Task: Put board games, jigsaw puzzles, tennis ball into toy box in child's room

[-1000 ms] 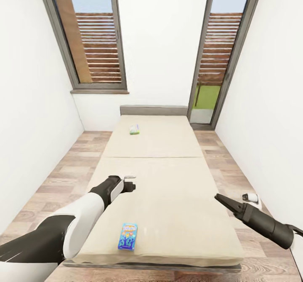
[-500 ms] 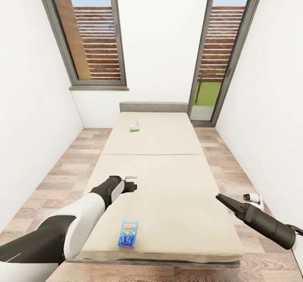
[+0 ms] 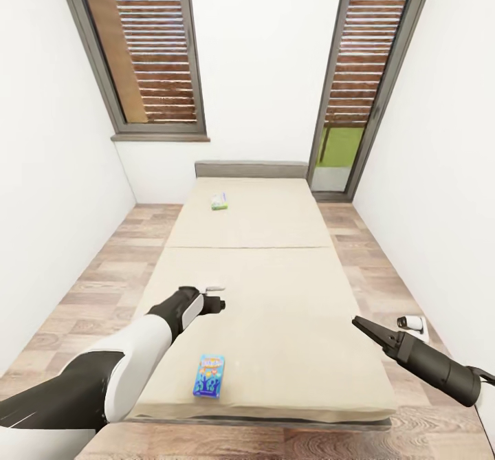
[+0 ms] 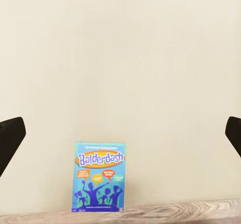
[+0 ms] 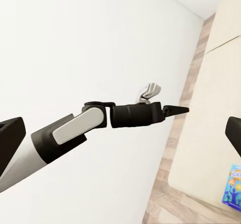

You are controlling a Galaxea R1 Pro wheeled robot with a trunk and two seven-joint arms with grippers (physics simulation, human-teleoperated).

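Note:
Two board games lie on the cream bed point(image 3: 275, 288). A blue "Balderdash" box point(image 3: 209, 375) point(image 4: 99, 176) point(image 5: 232, 186) lies near the foot edge, and a green-white box point(image 3: 220, 202) lies near the grey headboard. My left gripper point(image 3: 218, 302) point(image 4: 120, 136) point(image 5: 175, 109) hovers open above the mattress, a little beyond the blue box, with nothing between its fingers. My right gripper point(image 3: 359, 324) point(image 5: 120, 133) is open and empty over the bed's right side. The table, toy box, jigsaw puzzles and tennis ball are out of view.
White walls close in on both sides, with narrow wood-floor strips point(image 3: 103, 288) along the bed. A window point(image 3: 155, 61) and a glass door point(image 3: 357, 89) stand behind the headboard point(image 3: 251, 169). A small white part of my right arm shows at the right.
The whole picture has shifted slightly, so the camera has moved; the bed sits a little higher in view. Both arms and both boxes keep their places.

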